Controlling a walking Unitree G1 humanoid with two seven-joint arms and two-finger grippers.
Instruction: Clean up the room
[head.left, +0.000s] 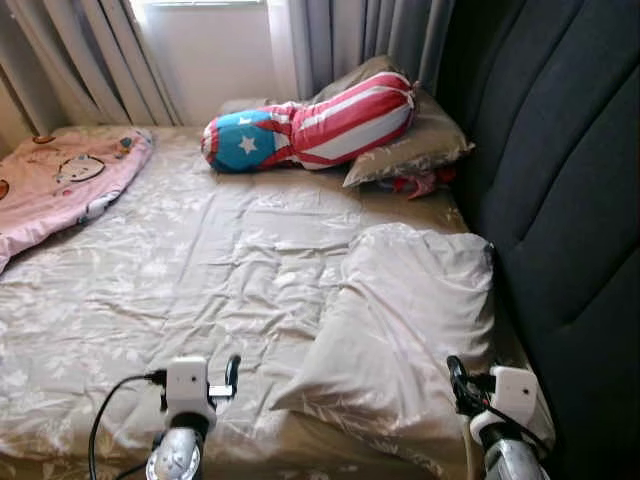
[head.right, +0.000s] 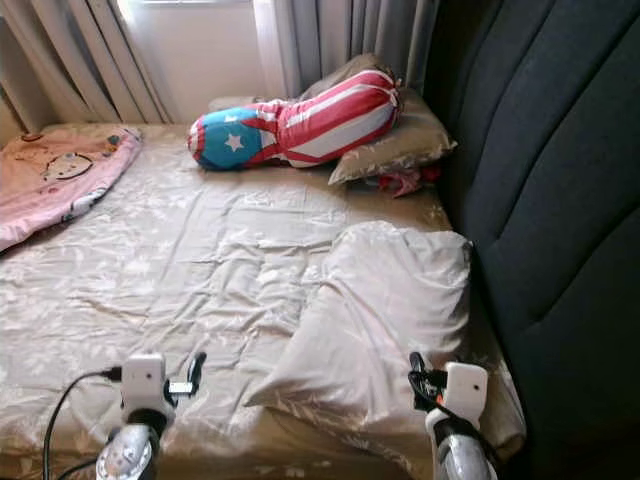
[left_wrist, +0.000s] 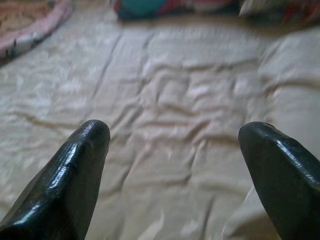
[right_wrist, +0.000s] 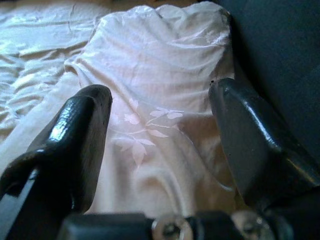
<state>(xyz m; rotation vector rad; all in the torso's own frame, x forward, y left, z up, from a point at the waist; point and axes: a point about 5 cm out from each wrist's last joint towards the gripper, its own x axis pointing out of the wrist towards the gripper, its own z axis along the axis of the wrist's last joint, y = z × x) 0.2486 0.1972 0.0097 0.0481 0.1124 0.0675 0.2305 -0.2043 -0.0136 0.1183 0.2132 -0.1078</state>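
A bed with a wrinkled beige floral sheet (head.left: 200, 270) lies before me. A pale floral pillow (head.left: 410, 320) lies crooked near the dark headboard. A red, white and blue striped bolster with a star (head.left: 310, 125) leans on a second pillow (head.left: 410, 145) at the far end. A pink cartoon blanket (head.left: 60, 180) is bunched at the far left. My left gripper (left_wrist: 175, 150) hovers open above the sheet near the bed's front edge. My right gripper (right_wrist: 160, 130) is open just above the near end of the pale pillow, nothing between its fingers.
The dark padded headboard (head.left: 570, 180) runs along the right side. Grey curtains (head.left: 340, 40) and a bright window (head.left: 210, 40) stand behind the bed. A small red crumpled item (head.left: 420, 183) sticks out from under the front edge of the far pillow.
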